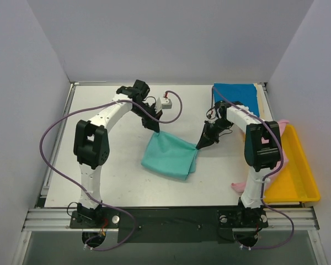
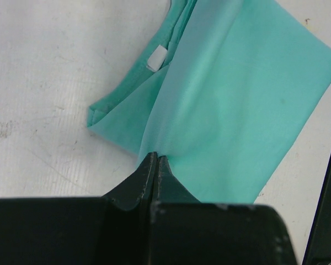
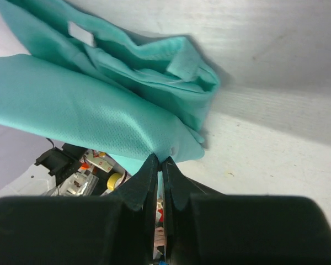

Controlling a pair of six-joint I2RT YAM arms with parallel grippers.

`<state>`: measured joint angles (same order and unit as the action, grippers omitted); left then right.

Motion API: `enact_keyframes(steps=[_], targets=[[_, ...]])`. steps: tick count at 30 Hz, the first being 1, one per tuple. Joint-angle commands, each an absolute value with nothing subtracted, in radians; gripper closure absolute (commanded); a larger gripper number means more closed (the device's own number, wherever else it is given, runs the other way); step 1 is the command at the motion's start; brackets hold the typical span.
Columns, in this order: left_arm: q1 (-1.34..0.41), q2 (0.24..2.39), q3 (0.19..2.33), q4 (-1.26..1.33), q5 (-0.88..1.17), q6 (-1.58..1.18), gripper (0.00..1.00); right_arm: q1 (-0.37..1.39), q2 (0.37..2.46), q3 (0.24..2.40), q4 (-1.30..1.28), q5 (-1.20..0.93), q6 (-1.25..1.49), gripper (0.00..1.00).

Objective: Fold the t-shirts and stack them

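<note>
The white table is taken in from above, and the yellow plastic tray is set along its right edge. At mid-table the teal-green t-shirt is gripped at its two far corners. Its far edge is stretched between the arms while its near part is left lying in loose folds on the surface. The deep blue t-shirt is laid flat as a folded rectangle in the far right corner, well apart from the teal one. The pink t-shirt is draped over the tray's inner rim and is largely hidden behind the right arm. Now the left gripper: it is clamped on the teal cloth's left corner, jaws pressed together with fabric pinched right at the tips. The right gripper is likewise closed on the right corner, with a fold of cloth caught between its jaws. A small white label is picked out at the neckline, tucked among the doubled layers.
</note>
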<state>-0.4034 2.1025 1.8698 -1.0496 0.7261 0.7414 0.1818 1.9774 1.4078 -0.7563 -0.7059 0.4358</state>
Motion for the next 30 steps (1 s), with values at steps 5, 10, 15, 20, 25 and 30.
enact_keyframes(steps=[5, 10, 15, 20, 25, 30], targets=[[-0.453, 2.097, 1.842, -0.838, 0.744, 0.615, 1.0, 0.135, 1.844, 1.287, -0.646, -0.624, 0.541, 1.0], [-0.457, 2.137, 1.815, -0.753, 0.669, 0.571, 1.0, 0.126, 1.882, 1.308, -0.612, -0.615, 0.549, 1.0], [-0.465, 2.163, 1.81, -0.675, 0.631, 0.531, 0.74, 0.084, 1.898, 1.299, -0.572, -0.565, 0.574, 0.88], [-0.454, 2.171, 1.873, -0.615, 0.591, 0.423, 0.48, 0.077, 1.884, 1.391, -0.56, -0.476, 0.526, 0.62], [-0.411, 2.113, 1.896, -0.656, 0.609, 0.384, 0.45, 0.15, 1.697, 1.343, -0.581, -0.371, 0.44, 0.6], [-0.411, 2.019, 1.792, -0.744, 0.678, 0.425, 0.53, 0.348, 1.583, 1.169, -0.574, -0.474, 0.38, 0.87]])
